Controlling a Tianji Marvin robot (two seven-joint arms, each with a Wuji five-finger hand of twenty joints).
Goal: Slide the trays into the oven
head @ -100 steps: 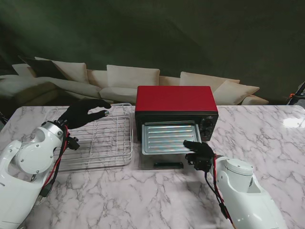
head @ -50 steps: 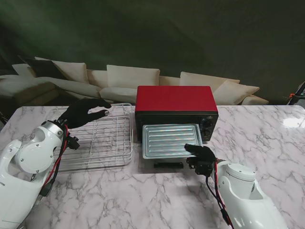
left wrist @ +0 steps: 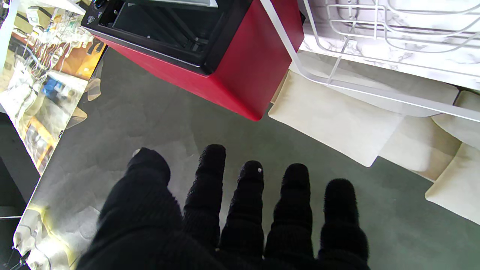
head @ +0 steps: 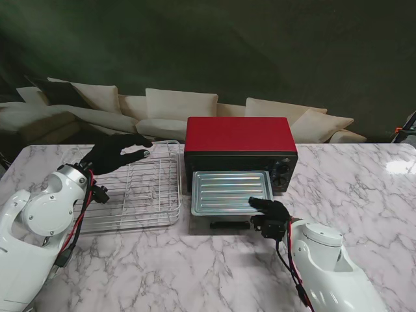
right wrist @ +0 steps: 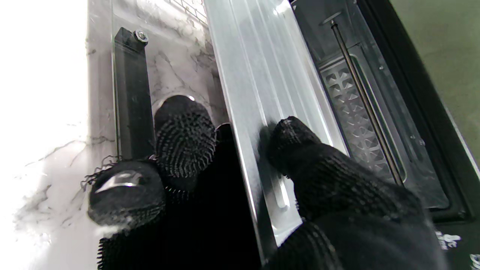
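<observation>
Seen from the stand, the left hand [head: 116, 153] is hovering at the far left corner of the white wire rack [head: 140, 195], its black-gloved fingers [left wrist: 245, 210] spread apart and holding nothing. In the left wrist view the fingers are pointing out past the table edge, with the rack's rim [left wrist: 360, 90] and the side of the oven [left wrist: 240, 71] lying beyond them. The rack is resting flat on the marble table [head: 195, 273], just left of the red oven [head: 239, 136] and apart from it.

At the centre, the oven door [head: 220, 224] is lying open and flat on the table. The ribbed metal tray [head: 231, 194] is wholly outside the cavity — it is being held in front of it over the door.

To the right, the right hand [head: 268, 212] is gripping the tray's near right corner. The right wrist view is showing the thumb [right wrist: 300, 150] pressing on the tray's upper face [right wrist: 258, 75] while the fingers [right wrist: 183, 135] are curling beneath its edge — a pinch clamped on the tray. The oven's control knobs [head: 283, 172] are facing the robot, right of the cavity.
</observation>
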